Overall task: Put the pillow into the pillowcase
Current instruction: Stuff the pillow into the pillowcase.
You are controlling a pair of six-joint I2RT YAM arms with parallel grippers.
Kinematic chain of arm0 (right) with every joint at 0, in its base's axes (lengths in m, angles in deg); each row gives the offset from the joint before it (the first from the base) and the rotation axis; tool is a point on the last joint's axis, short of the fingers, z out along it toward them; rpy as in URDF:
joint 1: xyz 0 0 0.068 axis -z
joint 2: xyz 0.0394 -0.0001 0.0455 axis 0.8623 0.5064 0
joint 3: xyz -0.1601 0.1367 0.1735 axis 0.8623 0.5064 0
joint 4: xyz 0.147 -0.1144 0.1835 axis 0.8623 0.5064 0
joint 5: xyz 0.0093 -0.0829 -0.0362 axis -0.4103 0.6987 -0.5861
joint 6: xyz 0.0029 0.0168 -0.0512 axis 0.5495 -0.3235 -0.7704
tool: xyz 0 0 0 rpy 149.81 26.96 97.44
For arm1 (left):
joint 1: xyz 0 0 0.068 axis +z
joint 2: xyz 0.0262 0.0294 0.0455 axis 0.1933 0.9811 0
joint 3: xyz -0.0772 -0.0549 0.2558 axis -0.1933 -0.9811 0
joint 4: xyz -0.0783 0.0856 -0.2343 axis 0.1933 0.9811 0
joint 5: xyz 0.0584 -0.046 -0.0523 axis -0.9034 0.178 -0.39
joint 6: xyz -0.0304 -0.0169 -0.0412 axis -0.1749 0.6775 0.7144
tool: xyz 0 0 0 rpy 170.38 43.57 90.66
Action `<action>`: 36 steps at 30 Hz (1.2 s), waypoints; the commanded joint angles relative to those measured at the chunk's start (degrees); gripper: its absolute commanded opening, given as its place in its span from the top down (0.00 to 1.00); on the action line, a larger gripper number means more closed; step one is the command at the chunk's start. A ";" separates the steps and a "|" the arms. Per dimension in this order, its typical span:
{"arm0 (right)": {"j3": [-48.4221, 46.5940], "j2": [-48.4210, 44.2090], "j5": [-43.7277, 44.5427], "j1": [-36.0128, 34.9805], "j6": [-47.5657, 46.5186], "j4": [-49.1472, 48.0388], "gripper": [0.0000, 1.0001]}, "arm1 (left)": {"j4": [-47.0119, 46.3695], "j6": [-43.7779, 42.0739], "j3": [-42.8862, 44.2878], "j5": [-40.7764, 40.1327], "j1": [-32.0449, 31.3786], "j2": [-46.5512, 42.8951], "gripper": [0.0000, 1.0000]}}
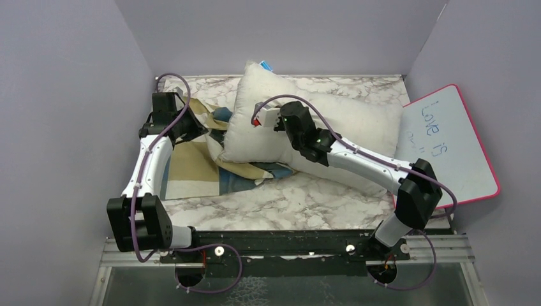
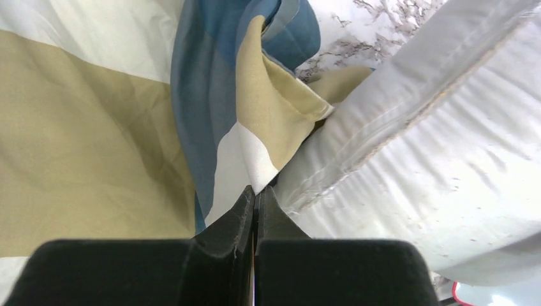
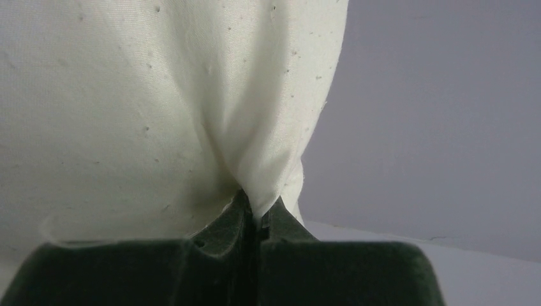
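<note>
We are at the insertion step. Our left gripper (image 2: 256, 189) is clamped on a fold of the pillowcase (image 1: 188, 167), which lies crumpled at the left of the table (image 1: 287, 204). Our right gripper (image 3: 258, 205) pinches the fabric of the pillow (image 1: 357, 121), which lies mid-table with its left end overlapping the case. Next, we judge, the left must hold the mouth open while the right feeds the pillow's corner leftward into it.

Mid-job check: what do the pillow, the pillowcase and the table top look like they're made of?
The pillow looks like matte off-white woven cloth over soft filling; it puckers where pinched. The pillowcase: thin smooth fabric, probably cotton blend; drapes in sharp folds. The table: marble-patterned, veined grey-white; stone or laminate, cannot tell.
</note>
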 commanded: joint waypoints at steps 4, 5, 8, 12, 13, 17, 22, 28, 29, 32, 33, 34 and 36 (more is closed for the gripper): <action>-1.97 -2.35 5.17 0.42 -7.42 -14.04 1.00 | 0.67 -0.14 -0.36 4.67 0.43 -2.08 1.00; -2.76 -1.58 5.32 0.52 -7.92 -14.58 1.00 | 0.67 -0.07 -1.25 5.16 0.46 -2.83 1.00; -5.20 0.70 5.82 0.78 -9.17 -17.20 1.00 | 0.64 0.07 -3.69 6.13 0.40 -4.80 1.00; -7.01 2.54 5.89 0.83 -10.08 -18.01 1.00 | 0.61 -0.01 -5.08 7.47 0.42 -6.14 1.00; -6.95 2.69 5.91 0.85 -9.95 -17.94 1.00 | 0.62 0.29 -4.99 8.28 0.45 -6.04 1.00; -3.39 1.40 4.30 0.37 -9.63 -17.27 1.00 | 0.44 1.49 -3.99 9.37 0.42 -5.35 1.00; 1.42 -4.15 1.08 -1.84 -7.38 -12.21 1.00 | -0.88 2.85 -0.64 7.55 0.43 -2.56 1.00; 1.27 -7.90 1.02 -3.89 -8.28 -2.51 1.00 | -2.56 5.22 4.87 7.54 0.47 2.24 1.00; 1.06 -8.18 0.80 -4.12 -8.37 -0.67 1.00 | -2.77 5.49 5.58 7.64 0.46 2.74 1.00; 0.16 -8.54 -0.82 -4.95 -7.71 4.48 1.00 | -3.63 6.45 6.86 7.65 0.43 3.80 1.00; -0.01 -8.59 -1.67 -5.06 -7.55 6.23 1.00 | -3.93 6.74 7.12 7.78 0.45 4.20 1.00; 0.07 -8.57 -2.14 -5.08 -7.61 7.16 1.00 | -4.28 7.06 7.38 8.14 0.43 4.61 1.00; 0.22 -8.08 -2.43 -5.17 -7.86 8.45 1.00 | -5.36 7.81 7.60 9.25 0.43 5.34 1.00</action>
